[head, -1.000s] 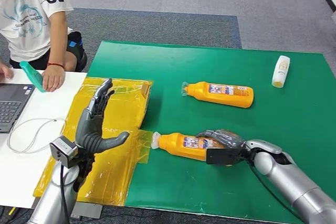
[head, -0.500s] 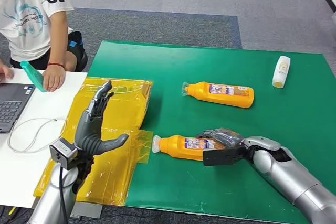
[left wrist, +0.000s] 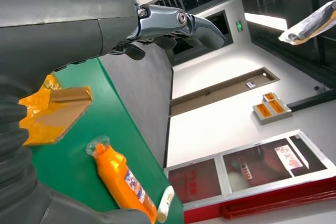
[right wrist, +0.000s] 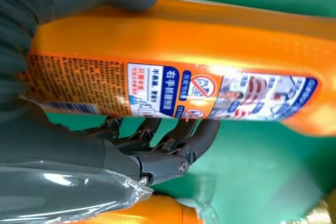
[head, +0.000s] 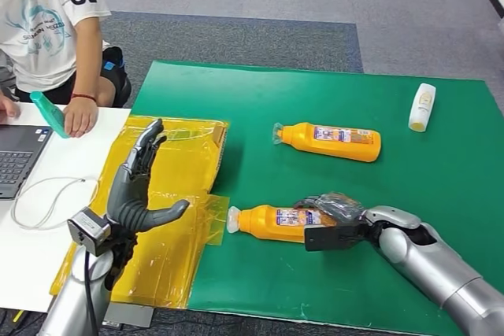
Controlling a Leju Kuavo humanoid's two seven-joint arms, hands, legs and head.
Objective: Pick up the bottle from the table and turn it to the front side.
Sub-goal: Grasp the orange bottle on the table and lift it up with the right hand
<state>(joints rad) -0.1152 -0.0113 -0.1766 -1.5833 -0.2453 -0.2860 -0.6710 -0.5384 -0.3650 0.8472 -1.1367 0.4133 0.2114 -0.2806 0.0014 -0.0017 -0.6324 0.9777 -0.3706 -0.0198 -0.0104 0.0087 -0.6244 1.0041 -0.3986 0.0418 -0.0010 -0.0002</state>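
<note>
the bottle (head: 279,220) lies on its side on the green mat (head: 357,289), near the front edge. the right hand (head: 333,222) grasps its base end, thumb opposite fingers. the left hand (head: 139,186) hovers released, fingers spread. it looks like stiff, glossy plastic, likely slippery and fairly light; gripping mid-body over the label seems best. the label carries small chinese print, too fine to read.

the head view looks forward and down from high on the robot, taking in the whole green tabletop (head: 357,100) with both arms coming in from the near edge. the left wrist view sits close behind the raised left hand (left wrist: 59,19), tilted, facing across the tabletop toward a far wall. the right wrist view is very near the held bottle (right wrist: 178,77). the head and left wrist views share the far bottle (head: 327,141) (left wrist: 123,182).
</note>
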